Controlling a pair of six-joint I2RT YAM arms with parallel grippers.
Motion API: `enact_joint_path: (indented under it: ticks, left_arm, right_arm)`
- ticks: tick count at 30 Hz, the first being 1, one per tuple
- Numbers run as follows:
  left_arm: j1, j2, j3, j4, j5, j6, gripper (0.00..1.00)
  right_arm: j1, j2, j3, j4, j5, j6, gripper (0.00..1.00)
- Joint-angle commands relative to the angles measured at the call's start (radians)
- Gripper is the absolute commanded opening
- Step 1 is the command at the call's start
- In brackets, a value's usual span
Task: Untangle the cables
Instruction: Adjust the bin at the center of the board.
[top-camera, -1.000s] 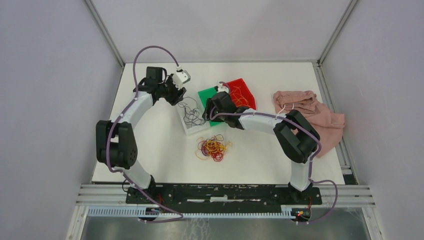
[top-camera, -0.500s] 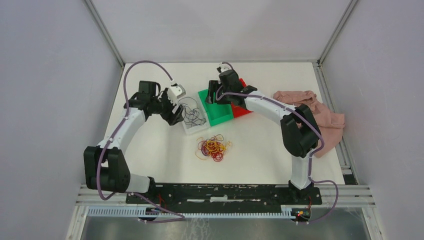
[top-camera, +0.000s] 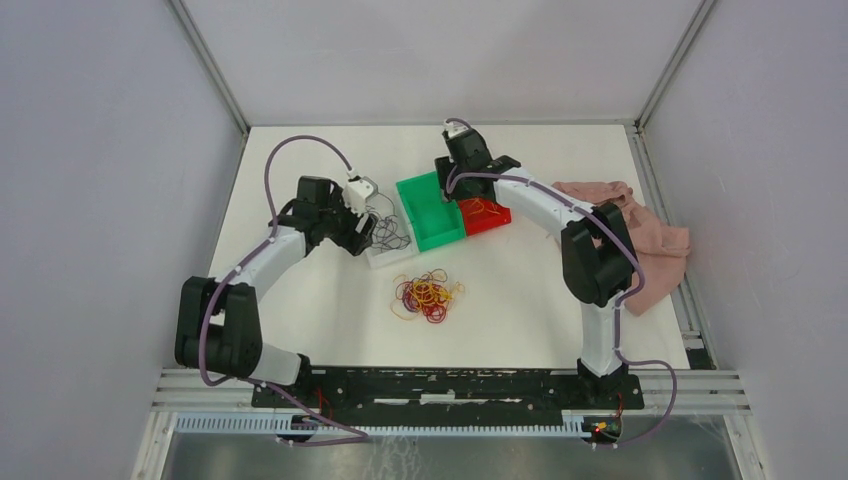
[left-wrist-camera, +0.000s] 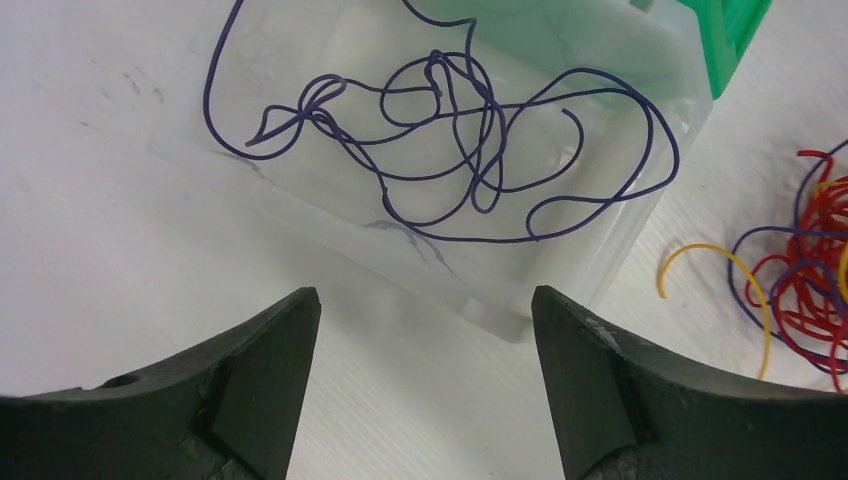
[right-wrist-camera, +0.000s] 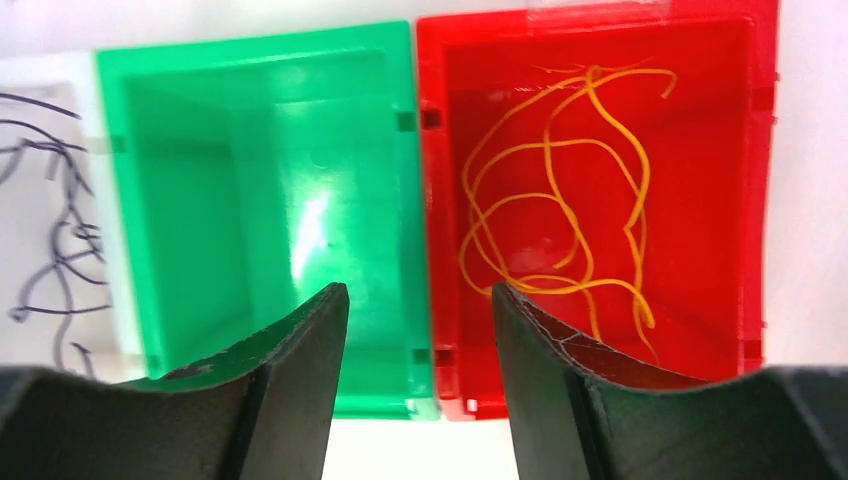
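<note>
- Spanning the whole scene, a white bench (top-camera: 300, 300) carries everything, with both arms bolted at its near edge.
- The left arm (top-camera: 262, 255) bends in from the left toward the middle of the bench. The right arm (top-camera: 545, 205) stretches from the right up to the far side of the bins.
- A crumpled pink cloth (top-camera: 655, 245) lies at the bench's right edge, well apart from the bins.
- Three small bins sit side by side in a slanted row near the middle: a clear bin (top-camera: 383, 257) on the left, a green bin (top-camera: 432, 238) in the centre and a red bin (top-camera: 490, 226) on the right, each touching its neighbour.
- The left tool (left-wrist-camera: 425, 300) hangs just beside the clear bin's near-left side, its fingers spread wide with nothing between them.
- The right tool (right-wrist-camera: 418, 295) hangs over the wall shared by the green and red bins, its fingers spread apart and gripping nothing.
- A loose pile of cables (top-camera: 427, 295), red, yellow and purple tangled together, lies on the bare bench just in front of the bins.
- Purple cables (left-wrist-camera: 450, 150) lie looped inside the clear bin.
- Yellow cables (right-wrist-camera: 570, 190) lie coiled on the floor of the red bin.
</note>
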Motion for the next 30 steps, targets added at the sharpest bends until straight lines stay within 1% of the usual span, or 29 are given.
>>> enact_joint_path:
  ticks: [1,7,14,17,20,23,26,28,29,30]
  left_arm:
    - [0.000,0.034,-0.006,0.107,-0.075,0.078,0.83]
    - [0.000,0.108,0.030,0.114,-0.075,0.206,0.80]
    - [0.001,0.223,0.137,0.118,-0.073,0.312,0.73]
    - [0.003,0.259,0.190,0.118,-0.073,0.304,0.73]
    - [0.003,0.269,0.229,0.118,-0.049,0.285,0.74]
    - [0.003,0.261,0.259,0.089,-0.034,0.277,0.77]
    - [0.003,0.227,0.256,0.046,-0.015,0.282,0.83]
    - [0.003,0.187,0.237,0.022,0.001,0.287,0.90]
    - [0.006,0.166,0.233,0.007,0.011,0.287,0.96]
    - [0.007,0.146,0.235,-0.018,0.028,0.286,1.00]
  right_arm:
    - [-0.016,-0.003,-0.027,0.000,0.083,-0.039,0.60]
    - [-0.017,-0.072,-0.143,0.075,0.092,0.005,0.51]
    - [-0.015,-0.170,-0.303,0.174,0.095,0.089,0.42]
    - [-0.015,-0.189,-0.339,0.198,0.085,0.108,0.45]
    - [-0.015,-0.181,-0.317,0.181,0.081,0.108,0.47]
    - [-0.016,-0.172,-0.287,0.166,0.071,0.102,0.52]
    - [-0.018,-0.157,-0.244,0.148,0.054,0.080,0.55]
    - [-0.020,-0.139,-0.202,0.118,0.039,0.072,0.56]
    - [-0.019,-0.131,-0.184,0.104,0.035,0.070,0.56]
    - [-0.020,-0.126,-0.172,0.097,0.029,0.069,0.57]
